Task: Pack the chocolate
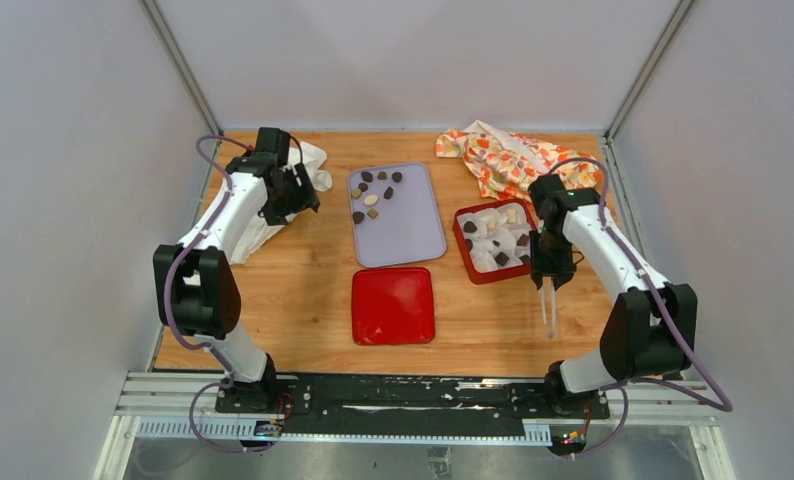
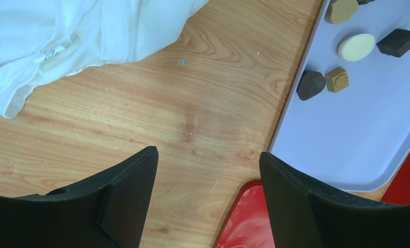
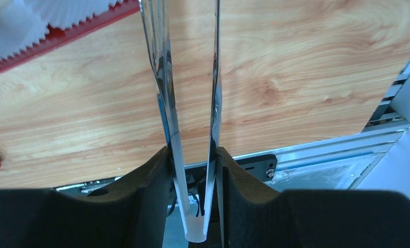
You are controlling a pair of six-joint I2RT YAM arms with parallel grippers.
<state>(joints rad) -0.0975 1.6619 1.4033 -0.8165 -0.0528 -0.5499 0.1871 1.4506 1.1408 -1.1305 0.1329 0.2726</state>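
Top view: loose chocolate (image 1: pixel 371 199) on far half of lilac tray (image 1: pixel 403 240), more pcs in red box (image 1: pixel 459 238) just rt of tray. Right hand (image 1: pixel 550 268) is rt of tray, just rt of box, pinching tongs (image 1: pixel 549 305), long axis pointing to near edge, away from tray. Left hand (image 1: pixel 298 195) just left of tray, nearer, spread, empty

Left wrist: chocolate far-rt of the spread fingers, on tray

Right wrist: tongs clamped btwn fingers over bare counter (image 3: pixel 296 77)
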